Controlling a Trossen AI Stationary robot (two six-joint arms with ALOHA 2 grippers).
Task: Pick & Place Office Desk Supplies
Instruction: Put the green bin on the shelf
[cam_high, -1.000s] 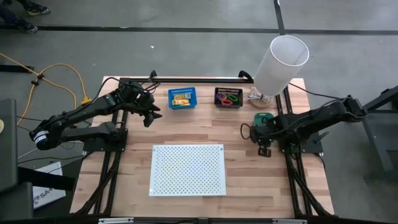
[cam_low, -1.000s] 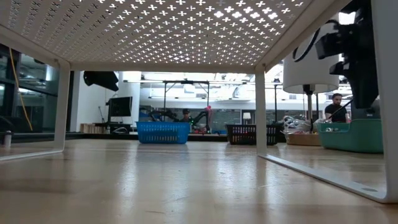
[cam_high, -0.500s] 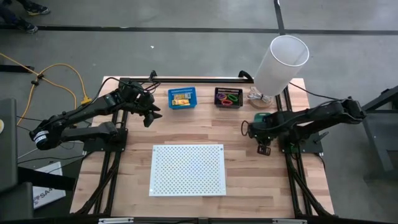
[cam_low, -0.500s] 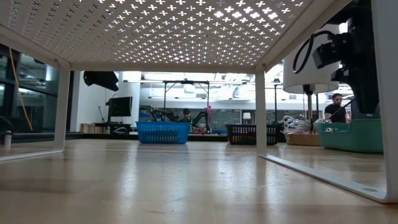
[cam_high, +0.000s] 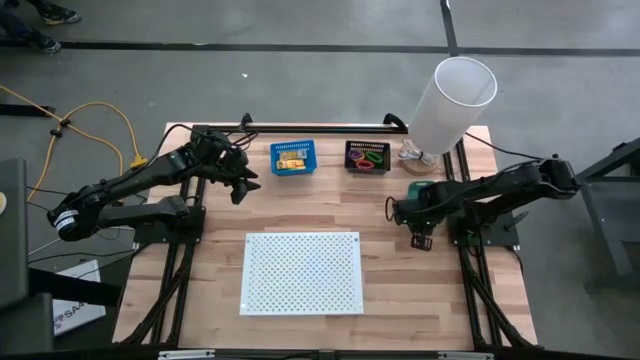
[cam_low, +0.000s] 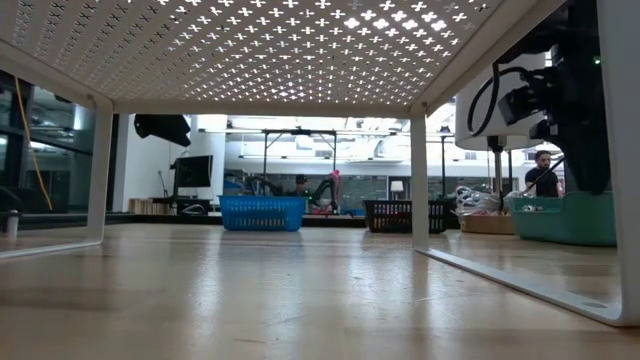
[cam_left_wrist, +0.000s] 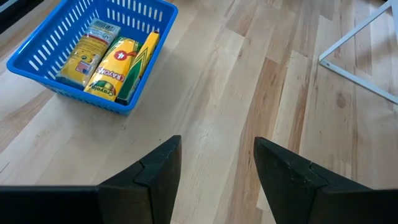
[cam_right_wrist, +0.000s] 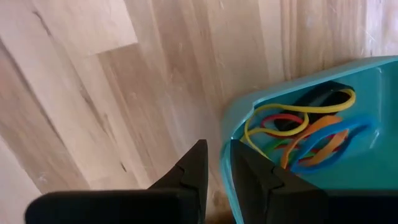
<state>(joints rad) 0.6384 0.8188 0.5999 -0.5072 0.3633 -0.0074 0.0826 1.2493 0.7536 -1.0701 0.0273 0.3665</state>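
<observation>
Two claws, catalogued from the teal bin outward.

Right claw (cam_right_wrist: 214, 163): dark fingers nearly closed, a thin gap between them, nothing held; it hangs at the rim of the teal plastic bin (cam_right_wrist: 292, 93), a finger on either side of the wall.

Rubber bands, assorted (yellow, red, orange, blue, green) (cam_right_wrist: 305, 127): a loose tangle inside the teal bin. Judged very light, soft and stretchy, apt to snag on each other and come up in a clump. Best taken by pinching a single strand where a loop arches clear of the pile.

Counter (cam_high: 390, 260): pale wood planks, smooth, visible grain.

Black slotted basket (cam_high: 367, 157): beyond the teal bin toward the counter's back edge, holding bright plastic loops (cam_high: 368, 156); probably springy and slick.

Blue slotted plastic basket (cam_left_wrist: 87, 56): farther from the teal bin, along the same back edge. Holds yellow-orange crayon packets (cam_left_wrist: 115, 65); light, stiff card, flat-sided, best gripped across the narrow width.

Left claw (cam_left_wrist: 214, 171): fingers wide apart, empty, hovering near the blue basket.

White perforated metal board (cam_high: 302, 272): mid-counter, well apart from the teal bin.
</observation>
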